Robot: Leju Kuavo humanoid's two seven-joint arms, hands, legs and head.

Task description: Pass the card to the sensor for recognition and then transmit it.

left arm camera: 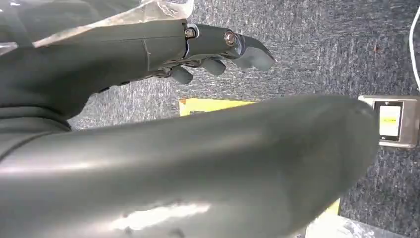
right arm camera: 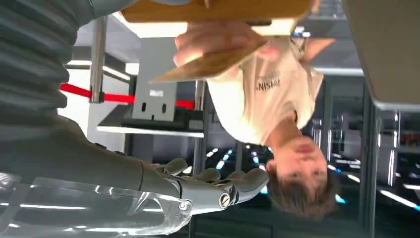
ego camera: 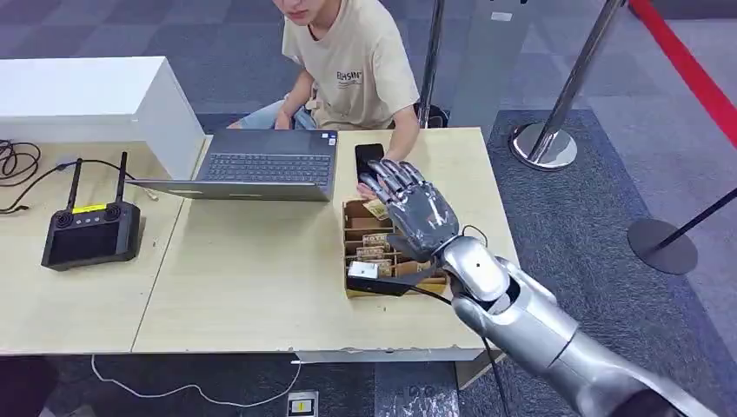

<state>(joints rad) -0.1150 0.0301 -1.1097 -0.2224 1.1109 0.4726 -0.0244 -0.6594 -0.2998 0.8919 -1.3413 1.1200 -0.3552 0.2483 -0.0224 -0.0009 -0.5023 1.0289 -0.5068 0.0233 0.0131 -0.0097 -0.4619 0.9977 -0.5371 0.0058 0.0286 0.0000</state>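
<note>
My right hand [ego camera: 413,208] is raised over the far end of the cardboard box [ego camera: 395,287], its fingers spread and stretched toward the person [ego camera: 352,61]. It holds nothing; in the right wrist view its fingers [right arm camera: 208,186] are bare. A tan card [right arm camera: 208,67] is pinched in the person's hand [right arm camera: 223,42], and it peeks out just under my fingertips as the card [ego camera: 376,208]. My black right wrist camera with a white top hangs over the box's near end. A black phone [ego camera: 368,156] lies flat beyond the box. My left hand [left arm camera: 213,54] hangs over the carpet, holding nothing.
An open laptop [ego camera: 261,165] sits to the left of the box, and a black controller with antennas [ego camera: 91,230] lies far left. A white cabinet [ego camera: 87,91] stands at the back left. Stanchion bases [ego camera: 543,143] stand on the carpet to the right. A cable [ego camera: 474,239] runs from my right wrist camera.
</note>
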